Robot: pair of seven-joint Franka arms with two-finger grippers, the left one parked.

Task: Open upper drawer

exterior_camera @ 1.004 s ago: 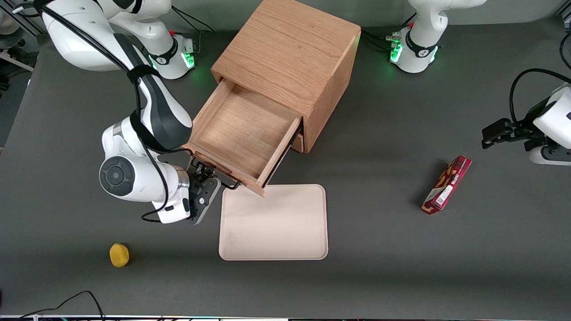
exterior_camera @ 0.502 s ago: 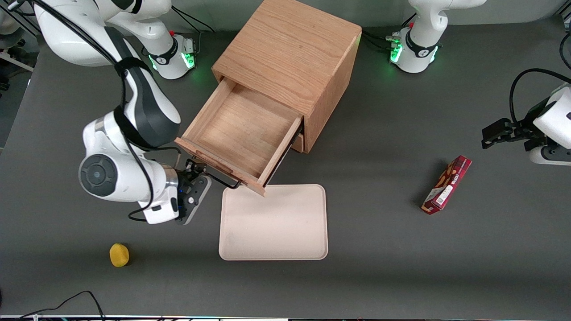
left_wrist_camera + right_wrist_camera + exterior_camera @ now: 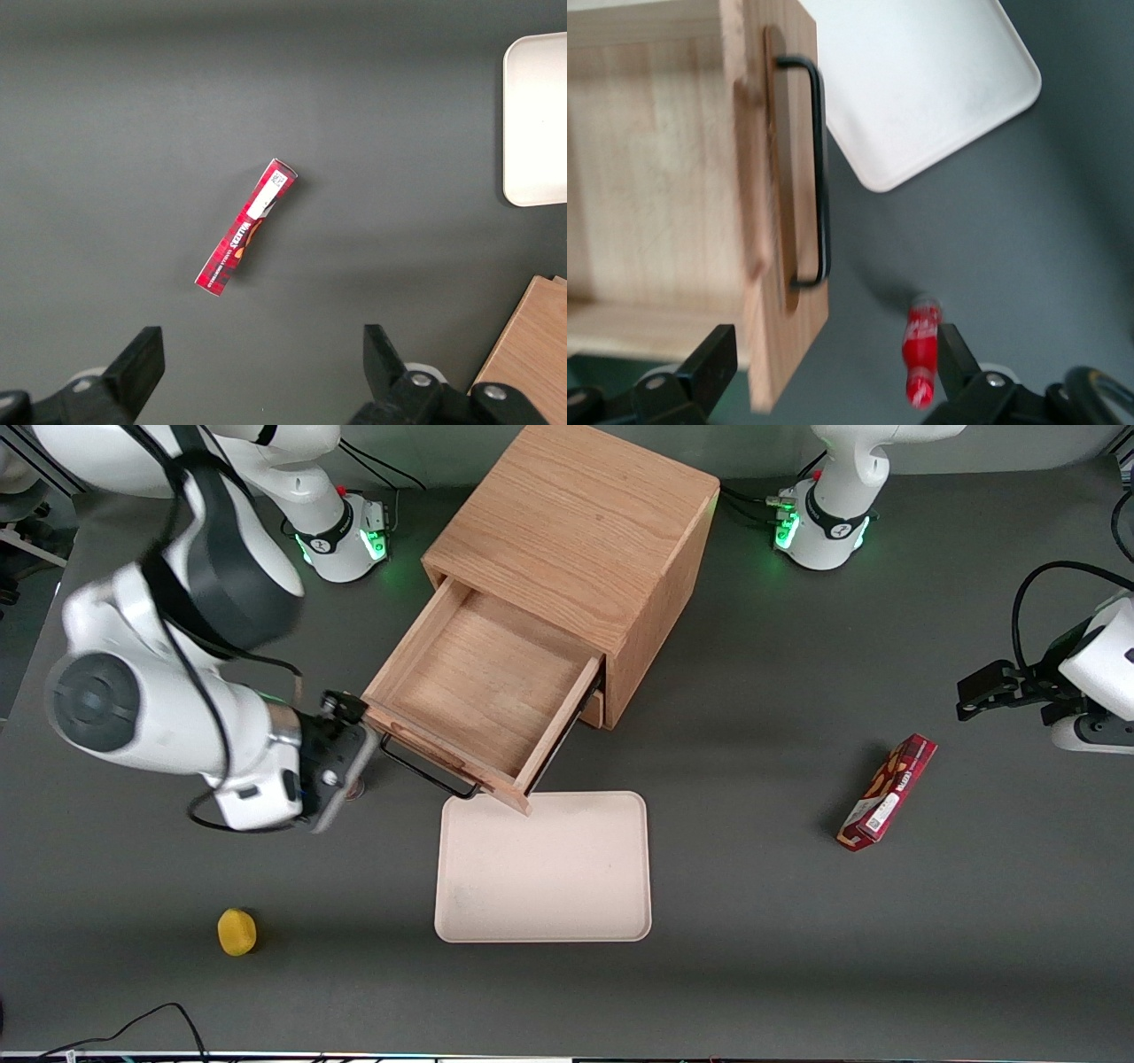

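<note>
Front view showed a dark grey worktop (image 3: pixel 753 921) carrying a boxy oak cabinet (image 3: pixel 576 531) with the two arm bases standing farther from the camera beside it. The upper drawer (image 3: pixel 483 677) stood pulled well out of the cabinet, its bare wooden floor showing and its thin black bar handle (image 3: pixel 430 766) on the face nearest the camera. A pale rectangular tray (image 3: pixel 545 868) lay flat on the worktop, nearer to the camera than the drawer, with the drawer's front corner just over the tray's edge. A small yellow fruit (image 3: pixel 236 932) sat nearer the camera toward the working arm's end of the worktop, well apart from the tray. A red snack box (image 3: pixel 888 791) lay toward the parked arm's end.

The pincer (image 3: pixel 341 757) hung just beside the handle's end toward the working arm's side, apart from the bar and above the worktop. In the right wrist view its two fingers (image 3: pixel 713 363) stood spread wide, one above the drawer's side edge and the other over bare worktop, with nothing between them. That view also showed the handle (image 3: pixel 815 168) clear of the fingers, the tray's corner (image 3: pixel 921 80) alongside, and a small red bottle-like object (image 3: pixel 921 350) lying on the worktop close to one finger; what it was could not be told.
</note>
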